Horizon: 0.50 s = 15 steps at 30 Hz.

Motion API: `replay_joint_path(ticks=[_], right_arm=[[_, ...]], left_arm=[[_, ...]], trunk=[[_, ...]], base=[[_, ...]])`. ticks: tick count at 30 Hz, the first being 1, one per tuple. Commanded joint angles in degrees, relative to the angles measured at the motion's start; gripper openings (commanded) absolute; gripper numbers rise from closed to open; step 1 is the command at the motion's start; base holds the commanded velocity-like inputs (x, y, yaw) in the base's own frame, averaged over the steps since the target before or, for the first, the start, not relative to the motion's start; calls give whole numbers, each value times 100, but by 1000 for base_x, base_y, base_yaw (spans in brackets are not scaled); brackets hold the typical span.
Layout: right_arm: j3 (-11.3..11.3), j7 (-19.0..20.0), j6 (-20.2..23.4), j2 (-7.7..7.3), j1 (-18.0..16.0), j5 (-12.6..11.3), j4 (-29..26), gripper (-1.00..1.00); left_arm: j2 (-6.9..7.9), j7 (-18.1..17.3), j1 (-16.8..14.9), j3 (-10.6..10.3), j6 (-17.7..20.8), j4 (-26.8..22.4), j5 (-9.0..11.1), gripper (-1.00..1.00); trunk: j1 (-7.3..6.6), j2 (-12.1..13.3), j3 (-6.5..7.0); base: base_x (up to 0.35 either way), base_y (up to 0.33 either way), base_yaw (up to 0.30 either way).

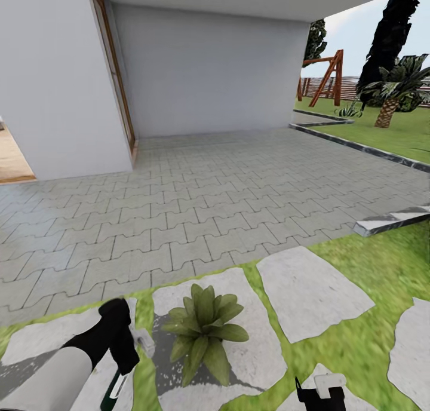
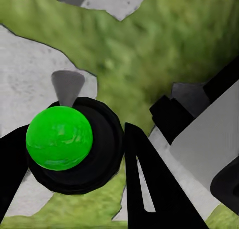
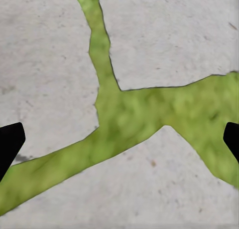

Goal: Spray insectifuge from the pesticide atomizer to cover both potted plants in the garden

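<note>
The pesticide atomizer [image 2: 59, 138] shows as a round black body with a bright green middle, clamped between the black fingers [image 2: 149, 184] of my left gripper [image 2: 74, 134]. In the head view my left gripper [image 1: 122, 366] hangs low at the left with the atomizer [image 1: 114, 388] in it, its whitish nozzle toward a potted plant [image 1: 203, 327] just to its right. That plant is a rosette of pointed green leaves standing on a stepping stone [image 1: 251, 333] of the garden lawn [image 1: 370, 261]. White specks dot the stone around it. My right gripper [image 1: 322, 393] [image 3: 119, 141] is open over stone and grass.
Beyond the plant lies a grey paved patio [image 1: 197, 184] bounded by white house walls [image 1: 209, 70] and a wooden door frame [image 1: 116, 76]. A raised kerb [image 1: 388, 220] edges the lawn at the right. Far right stand a palm [image 1: 391, 94] and a wooden swing frame [image 1: 325, 76].
</note>
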Motion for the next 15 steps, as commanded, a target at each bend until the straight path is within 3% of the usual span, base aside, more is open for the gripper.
replay_joint_path(ticks=[1,6,12,15], right_arm=[[52,-10,-15,-2,-2,-55,1,100],[45,-11,-15,-8,0,-54,1,100],[45,-18,-15,-2,-1,-54,-3,100],[45,-20,-15,0,0,-54,-4,100]], left_arm=[[-9,-9,7,-17,55,-11,0,-100],[-45,-25,-2,13,84,-43,22,-100],[-98,-44,-77,15,123,-100,35,-100],[-119,-221,-102,5,120,-106,22,-100]], trunk=[[-1,-2,-5],[-1,-2,-5],[-1,-2,-5],[-1,-2,-5]], base=[[0,0,0],[3,0,0],[150,130,0],[21,19,0]])
